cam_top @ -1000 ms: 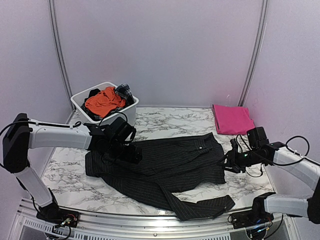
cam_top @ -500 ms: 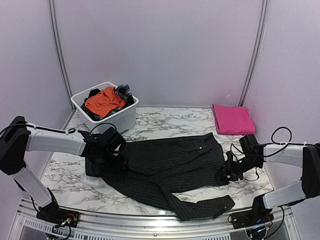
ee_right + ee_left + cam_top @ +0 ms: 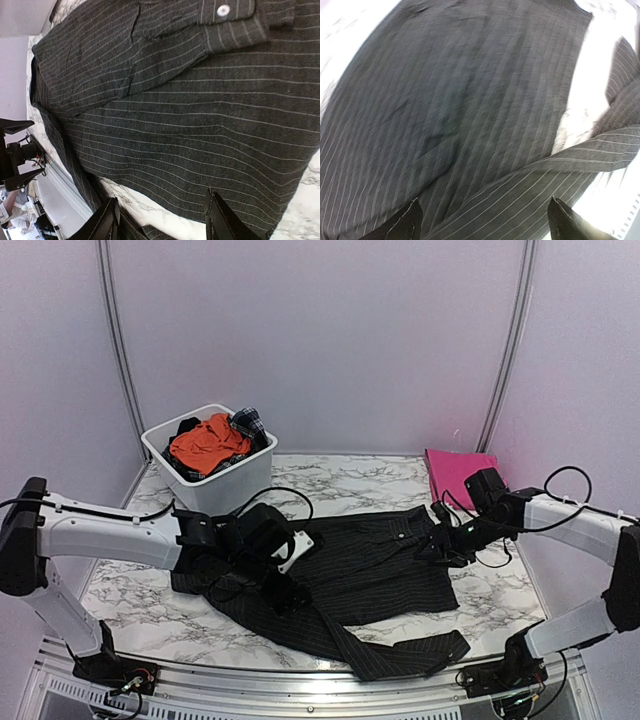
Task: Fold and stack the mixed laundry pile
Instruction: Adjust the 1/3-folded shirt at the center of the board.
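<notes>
1. black pinstriped shirt (image 3: 370, 570) lies spread out in the middle of the marble table (image 3: 340, 480). one long sleeve (image 3: 400, 652) trails toward the near edge, right of centre.
2. left claw (image 3: 482, 227) is low over the shirt's left half. its fingers (image 3: 402, 225) are spread wide with only flat cloth below them, nothing gripped. can't tell if the tips touch the fabric.
3. right claw (image 3: 162, 220) is over the shirt's right side. its jaws are parted and it holds nothing; striped cloth runs underneath. the wrist view shows a cuff with a white button (image 3: 223, 9) farther along.
4. far left: white tub (image 3: 235, 478) on the table, just behind the shirt's left end. an orange garment (image 3: 205, 443) is heaped on top inside it, a small dark plaid piece (image 3: 250, 422) sits at its back right, and other dark cloth lies under them.
5. far right corner: magenta-pink cloth (image 3: 452, 468) folded flat on the table, apart from the shirt. the right arm partly covers it in the top view.
</notes>
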### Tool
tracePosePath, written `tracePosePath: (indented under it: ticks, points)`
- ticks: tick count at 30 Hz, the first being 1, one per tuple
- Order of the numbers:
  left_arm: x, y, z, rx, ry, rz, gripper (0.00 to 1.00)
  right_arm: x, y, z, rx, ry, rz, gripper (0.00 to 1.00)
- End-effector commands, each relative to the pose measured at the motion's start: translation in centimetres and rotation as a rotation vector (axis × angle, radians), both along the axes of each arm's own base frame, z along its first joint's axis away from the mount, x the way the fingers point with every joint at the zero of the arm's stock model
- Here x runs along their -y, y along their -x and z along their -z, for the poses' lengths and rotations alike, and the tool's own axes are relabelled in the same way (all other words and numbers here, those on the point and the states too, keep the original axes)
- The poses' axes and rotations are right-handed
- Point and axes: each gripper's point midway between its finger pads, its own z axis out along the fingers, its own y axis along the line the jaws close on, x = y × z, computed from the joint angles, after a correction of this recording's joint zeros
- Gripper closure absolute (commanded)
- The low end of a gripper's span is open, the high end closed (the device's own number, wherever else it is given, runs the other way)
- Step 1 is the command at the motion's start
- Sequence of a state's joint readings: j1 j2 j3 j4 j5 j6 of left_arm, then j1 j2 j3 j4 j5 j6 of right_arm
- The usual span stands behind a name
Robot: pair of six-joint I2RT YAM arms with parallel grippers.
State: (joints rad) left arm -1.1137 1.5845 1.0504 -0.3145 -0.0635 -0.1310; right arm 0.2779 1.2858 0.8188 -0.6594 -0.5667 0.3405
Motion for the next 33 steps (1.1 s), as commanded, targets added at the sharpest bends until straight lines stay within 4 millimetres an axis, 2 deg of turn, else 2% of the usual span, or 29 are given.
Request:
tracePosePath:
  ticks: [1, 5, 7, 9, 11, 12, 13, 17, 22, 24, 26, 27, 29, 31, 33]
  points:
    - [1.5, 0.7, 2.5, -0.037, -0.047, 0.091, 0.09, -1.9, 1.5, 1.8, -0.054, -0.003, -0.103, 0.46]
    - [1.5, 1.8, 5.7, -0.147, -0.092, 0.088, 0.04, -2.5, 2.3, 4.3, -0.106, -0.002, -0.120, 0.44]
    - [1.9, 3.2, 6.4, -0.230, -0.075, 0.121, 0.09, -2.7, 2.4, 5.0, -0.118, -0.020, -0.122, 0.44]
    - [2.1, 4.2, 6.3, -0.278, -0.054, 0.142, 0.25, -2.9, 2.6, 5.6, -0.134, -0.029, -0.125, 0.44]
    - [1.7, 4.7, 5.5, -0.286, -0.033, 0.146, 0.49, -3.0, 2.7, 5.9, -0.149, -0.036, -0.130, 0.45]
    - [1.3, 4.9, 5.0, -0.280, -0.024, 0.146, 0.66, -3.1, 2.5, 5.8, -0.145, -0.039, -0.133, 0.45]
    - [1.0, 5.0, 4.4, -0.267, -0.013, 0.142, 0.76, -3.2, 2.4, 5.5, -0.139, -0.044, -0.136, 0.45]
    - [-1.5, 6.3, 2.6, -0.240, -0.001, 0.140, 0.81, -3.8, 1.3, 3.7, -0.089, -0.071, -0.139, 0.45]
    - [-5.2, 8.9, 3.8, -0.296, -0.125, 0.135, 0.97, -4.8, -1.0, 1.2, -0.010, -0.112, -0.134, 0.45]
    - [-6.0, 10.4, 4.1, -0.309, -0.177, 0.156, 0.96, -5.2, -1.7, 0.7, 0.002, -0.121, -0.139, 0.45]
    - [-6.5, 11.9, 4.4, -0.315, -0.227, 0.181, 0.91, -5.6, -2.7, 0.3, 0.020, -0.125, -0.139, 0.45]
    - [-6.4, 12.7, 4.4, -0.311, -0.246, 0.203, 0.85, -5.8, -3.2, 0.1, 0.029, -0.129, -0.138, 0.45]
    - [-6.6, 13.8, 4.8, -0.312, -0.297, 0.229, 0.65, -6.2, -4.2, 0.1, 0.033, -0.132, -0.139, 0.45]
    - [-6.6, 13.6, 4.4, -0.297, -0.306, 0.211, 0.56, -6.5, -5.0, 0.0, 0.039, -0.136, -0.141, 0.45]
    - [-5.7, 12.1, 2.4, -0.224, -0.238, 0.168, 0.43, -6.8, -5.7, 0.1, 0.045, -0.135, -0.145, 0.45]
